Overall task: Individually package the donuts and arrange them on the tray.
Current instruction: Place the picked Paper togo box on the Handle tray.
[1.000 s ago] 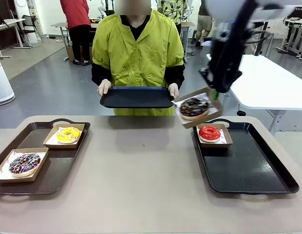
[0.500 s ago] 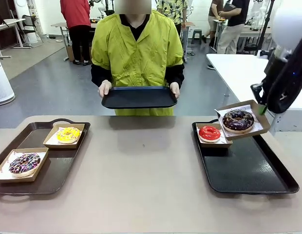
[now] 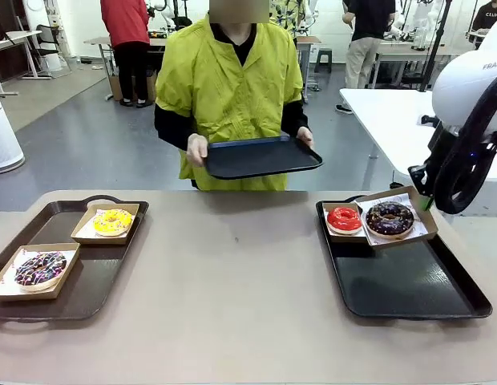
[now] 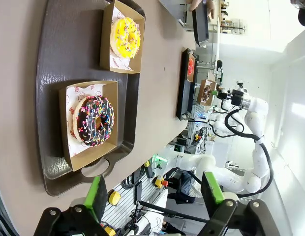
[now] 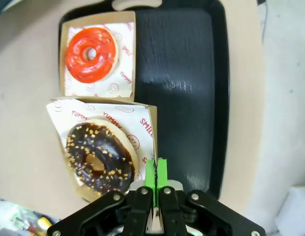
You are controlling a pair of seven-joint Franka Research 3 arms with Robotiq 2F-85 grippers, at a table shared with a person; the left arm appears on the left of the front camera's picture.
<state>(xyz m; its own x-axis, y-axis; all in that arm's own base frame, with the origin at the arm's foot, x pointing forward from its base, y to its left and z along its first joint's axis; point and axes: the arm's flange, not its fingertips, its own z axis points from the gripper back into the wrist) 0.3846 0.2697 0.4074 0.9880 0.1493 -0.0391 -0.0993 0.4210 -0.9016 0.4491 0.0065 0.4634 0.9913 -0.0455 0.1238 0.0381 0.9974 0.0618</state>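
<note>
Brown cardboard meets black plastic at the right-hand tray (image 3: 409, 281) in the front view: the right gripper (image 3: 427, 200) holds a box (image 3: 421, 210) by its far corner, and the chocolate donut (image 3: 389, 218) in it sits just beside the red-iced donut (image 3: 345, 218), whose own box already rests at the tray's far end. By my reading the step in hand is placing this boxed donut – whether its base is flat on the tray or a shade tilted above it, I cannot quite tell from here. Across the table a person holds a smaller black tray (image 3: 260, 156) in both hands. On the left tray (image 3: 88, 281) the yellow-iced donut (image 3: 112, 221) and the sprinkled chocolate donut (image 3: 40, 269) lie boxed.

From the left wrist, the left gripper (image 4: 155, 196) hangs spread wide and empty – its green pads (image 4: 96, 196) well apart – off to the side of that tray and its two boxes.

From the right wrist, the green fingertips (image 5: 150, 172) are pinched tight on the box's thin side wall, paper liner and all. Next, I judge, the box must settle flat beside its neighbour, then the fingers part and lift straight off so the wall is not dragged.
</note>
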